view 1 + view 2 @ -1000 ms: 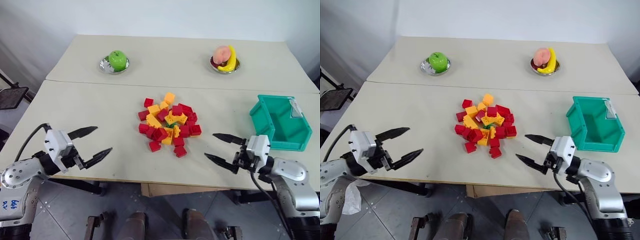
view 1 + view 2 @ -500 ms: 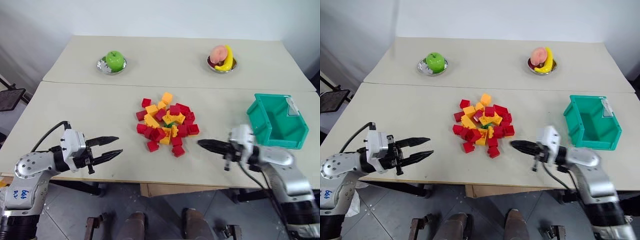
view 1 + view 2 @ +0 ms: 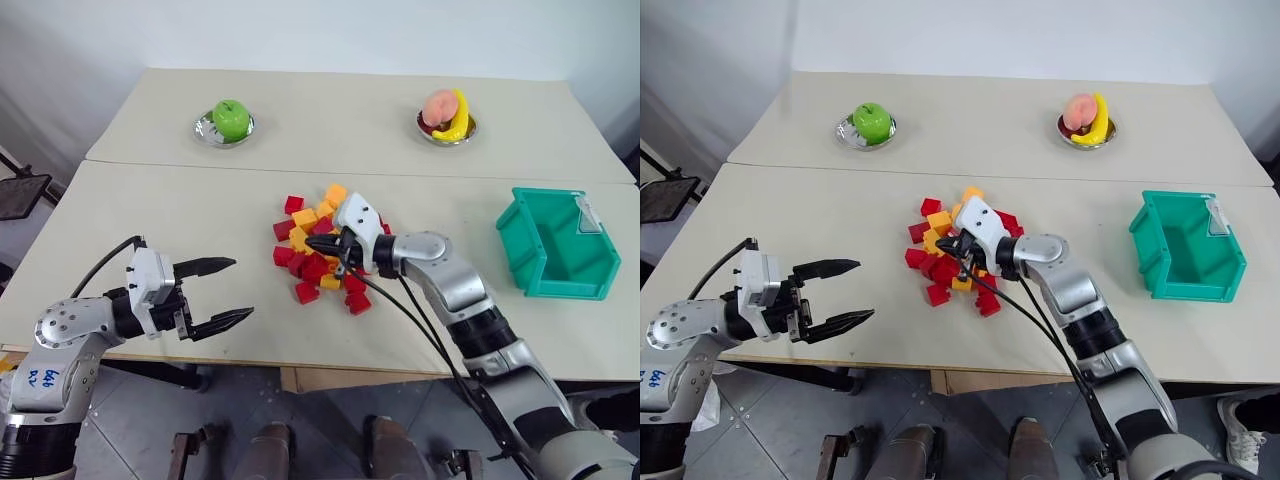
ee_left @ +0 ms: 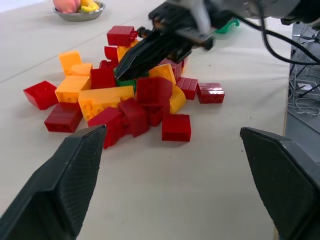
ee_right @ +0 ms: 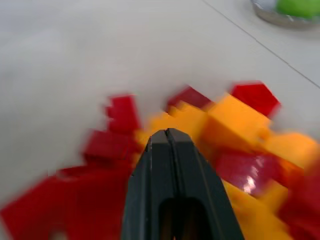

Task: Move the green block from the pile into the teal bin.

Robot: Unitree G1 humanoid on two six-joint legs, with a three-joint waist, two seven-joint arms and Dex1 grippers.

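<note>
The pile (image 3: 330, 255) of red, orange and yellow bricks lies mid-table. My right gripper (image 3: 312, 242) is shut, with nothing in it, and its tip reaches in over the pile's left part. In the left wrist view a sliver of the green block (image 4: 128, 83) shows among the bricks just below that tip. The teal bin (image 3: 545, 192) stands at the right of the table, apart from both grippers. My left gripper (image 3: 242, 288) is open and holds nothing, near the front edge left of the pile.
A green apple (image 3: 229, 119) sits on a metal dish at the back left. A dish with a peach and a banana (image 3: 448, 115) is at the back right. A seam between two tabletops runs behind the pile.
My right arm swung from the front right edge leftward and forward onto the pile, and its gripper went from open to shut. The left gripper narrowed, then opened wide again.
</note>
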